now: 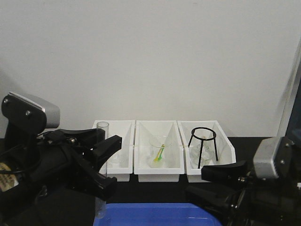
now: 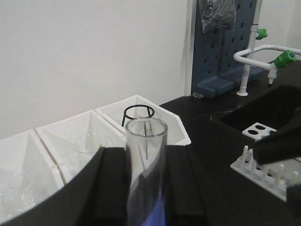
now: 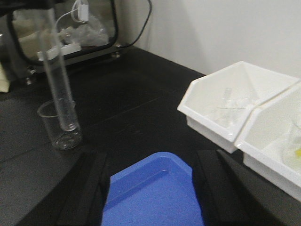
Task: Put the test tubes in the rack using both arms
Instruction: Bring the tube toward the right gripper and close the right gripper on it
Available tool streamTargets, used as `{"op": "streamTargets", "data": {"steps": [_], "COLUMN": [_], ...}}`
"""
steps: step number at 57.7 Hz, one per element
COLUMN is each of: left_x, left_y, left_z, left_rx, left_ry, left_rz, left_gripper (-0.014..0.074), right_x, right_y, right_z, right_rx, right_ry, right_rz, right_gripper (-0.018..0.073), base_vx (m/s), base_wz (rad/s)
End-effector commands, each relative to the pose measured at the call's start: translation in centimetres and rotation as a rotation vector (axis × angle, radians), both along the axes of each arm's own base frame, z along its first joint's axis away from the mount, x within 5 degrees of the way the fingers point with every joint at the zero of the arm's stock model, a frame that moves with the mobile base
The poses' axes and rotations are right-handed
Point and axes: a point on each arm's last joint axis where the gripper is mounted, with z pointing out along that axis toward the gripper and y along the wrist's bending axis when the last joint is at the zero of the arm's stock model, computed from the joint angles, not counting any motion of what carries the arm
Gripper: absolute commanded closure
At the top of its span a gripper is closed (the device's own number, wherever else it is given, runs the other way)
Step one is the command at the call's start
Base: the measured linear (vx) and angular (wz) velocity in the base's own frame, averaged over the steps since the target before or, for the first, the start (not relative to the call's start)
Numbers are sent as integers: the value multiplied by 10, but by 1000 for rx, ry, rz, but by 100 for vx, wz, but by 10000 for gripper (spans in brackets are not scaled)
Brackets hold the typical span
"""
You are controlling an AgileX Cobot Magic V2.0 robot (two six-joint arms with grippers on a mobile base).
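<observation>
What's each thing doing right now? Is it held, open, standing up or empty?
test tube: upright, open end up, held.
left gripper: shut on the test tube.
right gripper: open, empty.
rack: standing, no tubes in the part shown.
small beaker: upright on the black table.
black tripod: upright in a white bin.
</observation>
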Motion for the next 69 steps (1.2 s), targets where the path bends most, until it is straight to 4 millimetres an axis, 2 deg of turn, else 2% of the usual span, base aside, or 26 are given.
{"op": "streamTargets", "data": {"steps": [1,11,21,45,69], "left_x": [0,-8,-13,-18,-18], "left_y": [-5,-28,-44,-69,-82], "left_z": [24,16,11,0,-8], "left_rx": [-91,-59,-78,-129,-163], "left_ry": [-71,-79,-86,-74,-81], "left_rz": [-3,-86,-125,-175,-187], "left_gripper": [619,619,619,619,619], "right_x": [-3,-5,-12,-15,-12], "right_y": [15,38,48,50,49], "right_z": [17,9,9,11,11], "right_rx": [62,48,56,69,52], "right_ry": [-71,-39,-35,-48,-57], "right_rz": [56,98,156,195,166], "right_gripper": [113,113,113,113,113], "base_vx": [0,0,0,0,0], "base_wz": [0,0,0,0,0]}}
